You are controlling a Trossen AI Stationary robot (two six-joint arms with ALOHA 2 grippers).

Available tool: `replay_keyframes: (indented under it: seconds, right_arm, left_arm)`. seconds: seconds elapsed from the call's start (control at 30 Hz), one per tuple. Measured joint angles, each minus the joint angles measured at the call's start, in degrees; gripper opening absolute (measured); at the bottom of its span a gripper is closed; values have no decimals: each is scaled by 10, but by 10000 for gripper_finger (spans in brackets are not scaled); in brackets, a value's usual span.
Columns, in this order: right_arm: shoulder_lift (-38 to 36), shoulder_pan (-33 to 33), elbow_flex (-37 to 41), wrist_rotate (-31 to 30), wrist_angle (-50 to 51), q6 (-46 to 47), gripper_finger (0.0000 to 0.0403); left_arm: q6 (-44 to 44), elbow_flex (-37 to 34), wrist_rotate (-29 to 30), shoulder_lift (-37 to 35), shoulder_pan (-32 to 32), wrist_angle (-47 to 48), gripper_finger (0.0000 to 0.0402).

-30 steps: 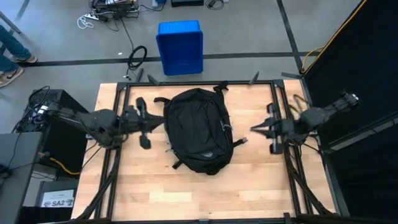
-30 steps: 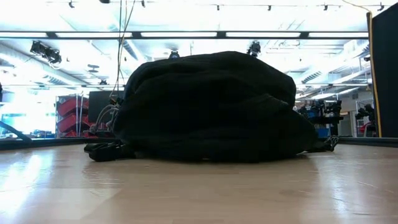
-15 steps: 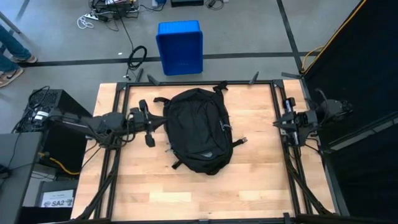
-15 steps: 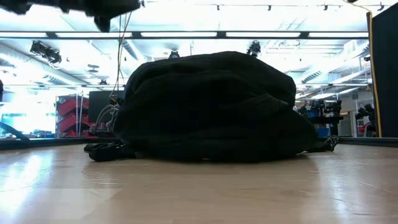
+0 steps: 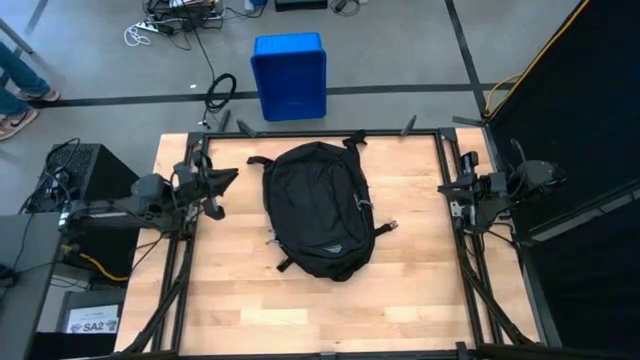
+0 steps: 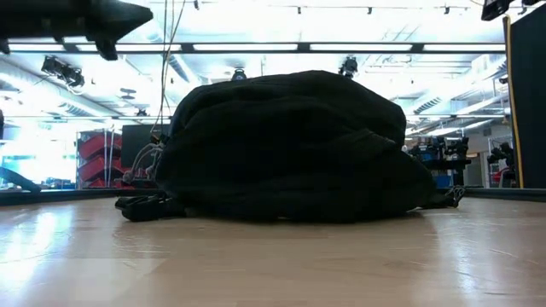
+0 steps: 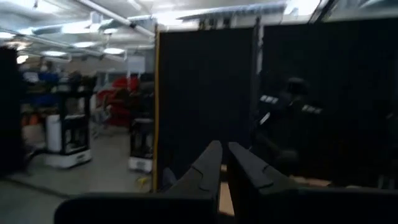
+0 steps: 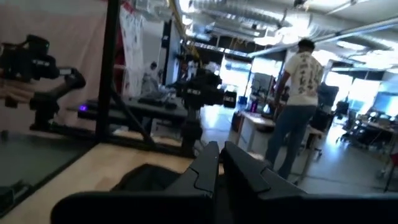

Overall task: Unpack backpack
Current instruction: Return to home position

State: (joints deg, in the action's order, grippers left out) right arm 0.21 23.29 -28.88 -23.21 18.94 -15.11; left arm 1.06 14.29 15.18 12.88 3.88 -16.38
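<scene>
The black backpack (image 5: 315,210) lies flat on the middle of the wooden table (image 5: 240,300), its top loop toward the far edge; in the low view the backpack (image 6: 290,145) is a dark mound. My left gripper (image 5: 233,175) hovers shut near the table's left edge, pointing at the backpack, well short of it. My left gripper (image 6: 136,15) shows high in the low view. My right gripper (image 5: 442,189) hovers shut at the right edge, pointing left. Both wrist views show shut fingers, those of my left gripper (image 7: 222,147) and of my right gripper (image 8: 219,147), with nothing between them.
A blue plastic bin (image 5: 289,75) stands on the floor beyond the far edge. A black curtain (image 5: 580,120) closes off the right side. A person (image 8: 298,99) stands in the room beyond the table. Bare wood lies on the near side of the backpack.
My left gripper has drawn back from the backpack toward the table's left edge and sunk, staying shut. My right gripper has drawn back toward the right edge, also shut. The backpack has not moved.
</scene>
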Motion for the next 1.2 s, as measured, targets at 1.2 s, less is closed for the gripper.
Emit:
replay_keyframes:
  seconds: [1.2]
  right_arm:
    - [6, -178, 284, 50, -260, 83, 0]
  left_arm:
    - [-28, -139, -123, 149, 88, -134, 0]
